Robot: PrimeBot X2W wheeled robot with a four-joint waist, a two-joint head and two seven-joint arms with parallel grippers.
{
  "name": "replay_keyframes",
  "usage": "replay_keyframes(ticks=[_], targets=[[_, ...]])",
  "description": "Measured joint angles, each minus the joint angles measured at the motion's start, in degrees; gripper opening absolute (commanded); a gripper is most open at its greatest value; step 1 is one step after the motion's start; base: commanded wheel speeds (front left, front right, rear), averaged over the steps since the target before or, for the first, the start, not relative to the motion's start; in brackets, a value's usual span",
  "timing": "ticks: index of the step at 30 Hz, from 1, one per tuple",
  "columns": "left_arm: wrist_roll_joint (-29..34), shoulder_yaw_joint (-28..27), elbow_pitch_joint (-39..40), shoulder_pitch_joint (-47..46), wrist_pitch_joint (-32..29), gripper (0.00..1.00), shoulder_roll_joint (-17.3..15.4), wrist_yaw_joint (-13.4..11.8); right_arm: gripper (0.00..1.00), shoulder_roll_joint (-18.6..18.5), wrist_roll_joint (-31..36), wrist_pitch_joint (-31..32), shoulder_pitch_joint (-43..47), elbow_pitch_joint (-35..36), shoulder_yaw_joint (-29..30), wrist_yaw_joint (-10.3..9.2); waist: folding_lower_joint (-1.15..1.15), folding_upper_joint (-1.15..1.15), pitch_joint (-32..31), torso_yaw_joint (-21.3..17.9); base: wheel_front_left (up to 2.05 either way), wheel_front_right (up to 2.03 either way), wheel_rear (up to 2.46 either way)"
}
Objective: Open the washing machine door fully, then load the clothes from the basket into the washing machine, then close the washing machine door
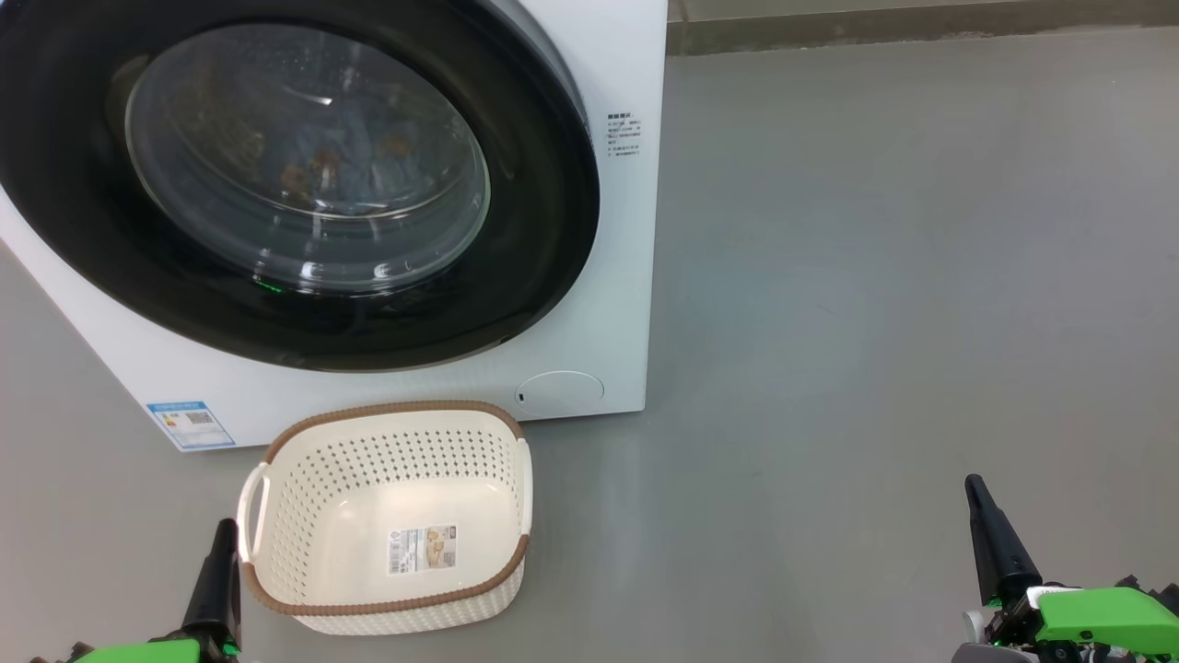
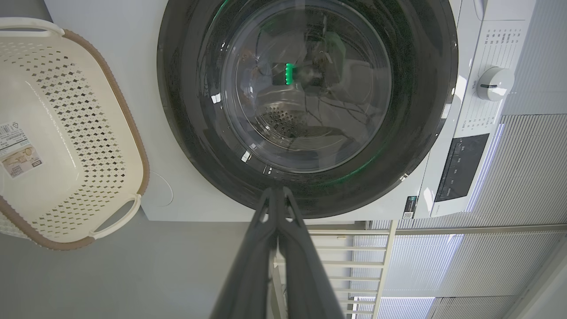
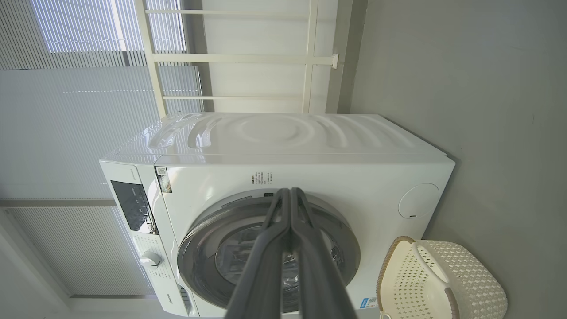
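Washing machine door [image 1: 304, 184], a glossy black rim around a bulging clear glass bowl, lies shut against the white washing machine [image 1: 626, 276]; light-blue clothes [image 1: 355, 152] with orange-brown print show through the glass. The cream perforated basket [image 1: 396, 451], brown-rimmed, stands on the grey floor [image 1: 875, 276] just before the machine, its label sticker [image 1: 422, 550] in plain sight. Left hand [image 2: 278, 195] and right hand [image 3: 290, 195]: fingers pressed together.

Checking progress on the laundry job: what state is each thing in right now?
washing machine door: shut
clothes: inside the washing machine
basket: empty, upright on the floor
left gripper: fingers shut, holding nothing
right gripper: fingers shut, holding nothing
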State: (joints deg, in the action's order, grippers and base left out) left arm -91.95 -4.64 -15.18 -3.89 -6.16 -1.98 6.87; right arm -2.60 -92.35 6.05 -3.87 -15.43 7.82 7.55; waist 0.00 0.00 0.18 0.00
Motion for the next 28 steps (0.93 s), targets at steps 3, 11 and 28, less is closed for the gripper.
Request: replay_keyframes(ticks=[3, 11, 28], targets=[[0.0, 0.0, 0.0, 0.0, 0.0, 0.00, 0.0, 0.0, 0.00, 0.0, 0.0, 0.0, 0.0, 0.0, 0.0, 0.00, 0.00, 0.00, 0.0, 0.0, 0.00, 0.00, 0.00], [0.0, 0.0, 0.0, 0.0, 0.0, 0.00, 0.0, 0.0, 0.00, 0.0, 0.0, 0.0, 0.0, 0.0, 0.0, 0.00, 0.00, 0.00, 0.0, 0.0, 0.00, 0.00, 0.00], [0.0, 0.0, 0.0, 0.0, 0.0, 0.00, 0.0, 0.0, 0.00, 0.0, 0.0, 0.0, 0.0, 0.0, 0.0, 0.00, 0.00, 0.00, 0.0, 0.0, 0.00, 0.00, 0.00]])
